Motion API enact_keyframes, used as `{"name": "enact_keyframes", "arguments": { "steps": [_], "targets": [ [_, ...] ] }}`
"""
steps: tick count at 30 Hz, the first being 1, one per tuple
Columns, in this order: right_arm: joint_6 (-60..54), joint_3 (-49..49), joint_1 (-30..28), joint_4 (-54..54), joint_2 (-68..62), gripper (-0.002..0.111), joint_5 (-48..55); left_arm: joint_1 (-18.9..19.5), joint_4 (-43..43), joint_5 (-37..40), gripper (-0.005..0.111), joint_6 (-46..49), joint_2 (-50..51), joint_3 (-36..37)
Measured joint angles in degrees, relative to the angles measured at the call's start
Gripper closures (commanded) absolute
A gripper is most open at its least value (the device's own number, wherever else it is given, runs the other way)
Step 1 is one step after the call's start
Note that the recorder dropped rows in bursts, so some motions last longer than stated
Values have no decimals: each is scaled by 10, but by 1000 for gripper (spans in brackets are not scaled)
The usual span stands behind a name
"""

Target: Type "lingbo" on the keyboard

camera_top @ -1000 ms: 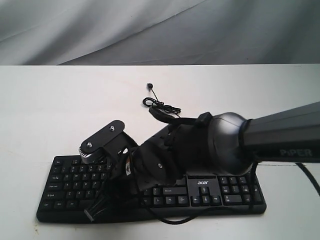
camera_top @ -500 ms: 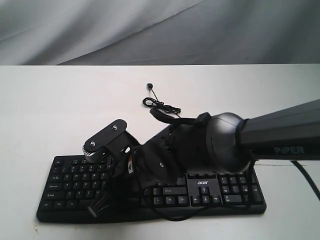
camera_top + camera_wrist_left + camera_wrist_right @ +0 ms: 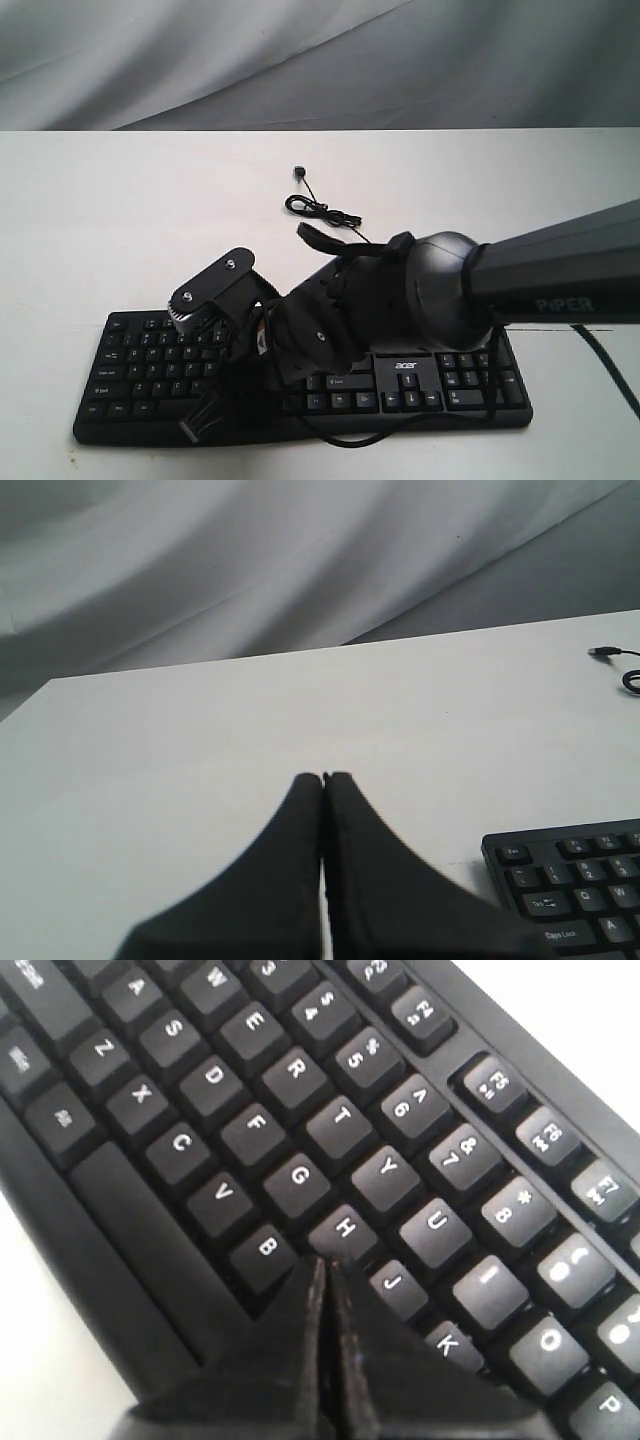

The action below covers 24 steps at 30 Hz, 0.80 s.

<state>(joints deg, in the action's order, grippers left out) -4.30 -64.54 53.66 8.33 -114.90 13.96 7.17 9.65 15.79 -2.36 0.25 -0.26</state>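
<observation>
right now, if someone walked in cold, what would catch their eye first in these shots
The bulky dark right arm dominates, reaching in from the right of the exterior view across the middle of the black keyboard. Its right gripper is shut, tips by the H key. Beyond the keyboard, a thin black cable lies coiled on the white table.

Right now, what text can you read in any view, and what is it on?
"acer": white logo on the keyboard.
"PiPER": on the right arm.
"G", "H", "J", "B", "Y", "U": white key legends by the right gripper.
"Caps Lock": on the Caps Lock key, left wrist view.
Function-key legends: blurred. Key legends in the exterior view: too small.
</observation>
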Motion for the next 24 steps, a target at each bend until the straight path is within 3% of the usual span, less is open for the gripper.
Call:
{"name": "enact_keyframes", "arguments": {
  "steps": [24],
  "targets": [
    [0,-45,0,-26,17,108,21,0,0,0,107,0,0,0]
  ]
}}
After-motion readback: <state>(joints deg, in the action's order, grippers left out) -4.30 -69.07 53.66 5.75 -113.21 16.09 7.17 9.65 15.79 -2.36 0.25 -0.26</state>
